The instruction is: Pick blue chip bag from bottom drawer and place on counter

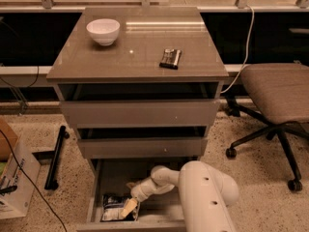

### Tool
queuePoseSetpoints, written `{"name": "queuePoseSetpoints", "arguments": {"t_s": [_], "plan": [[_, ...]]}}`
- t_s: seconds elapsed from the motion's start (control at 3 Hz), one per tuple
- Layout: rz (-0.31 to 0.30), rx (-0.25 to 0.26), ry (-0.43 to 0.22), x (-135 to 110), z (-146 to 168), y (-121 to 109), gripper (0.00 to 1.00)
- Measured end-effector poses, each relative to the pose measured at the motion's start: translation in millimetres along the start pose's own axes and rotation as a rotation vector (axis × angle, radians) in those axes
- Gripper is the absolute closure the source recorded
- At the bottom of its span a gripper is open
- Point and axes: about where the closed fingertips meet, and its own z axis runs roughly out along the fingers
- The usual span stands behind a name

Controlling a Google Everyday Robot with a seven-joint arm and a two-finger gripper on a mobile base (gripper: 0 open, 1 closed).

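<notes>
Small crinkled dark-blue chip bag (112, 210), front-left corner of grey-brown bottom drawer (115, 176): light, soft, slippery foil, so pinch crimped edge. End effector (129, 207) at bag's right edge; gripper open, not yet holding it.

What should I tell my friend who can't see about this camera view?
A white robot arm reaches into the open bottom drawer, its gripper at the right edge of a blue chip bag lying there. On the counter above sit a white bowl and a small dark rectangular object; an office chair stands to the right.
</notes>
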Motion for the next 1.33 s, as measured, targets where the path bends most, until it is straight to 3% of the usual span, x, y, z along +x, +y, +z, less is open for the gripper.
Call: {"name": "queuePoseSetpoints", "arguments": {"t_s": [0.33,1.0,1.33], "plan": [[0.019,0.003,0.010,10,9,-3,0.17],[0.040,0.004,0.019,20,10,3,0.64],[0.031,0.006,-0.007,10,1,9,0.87]]}}
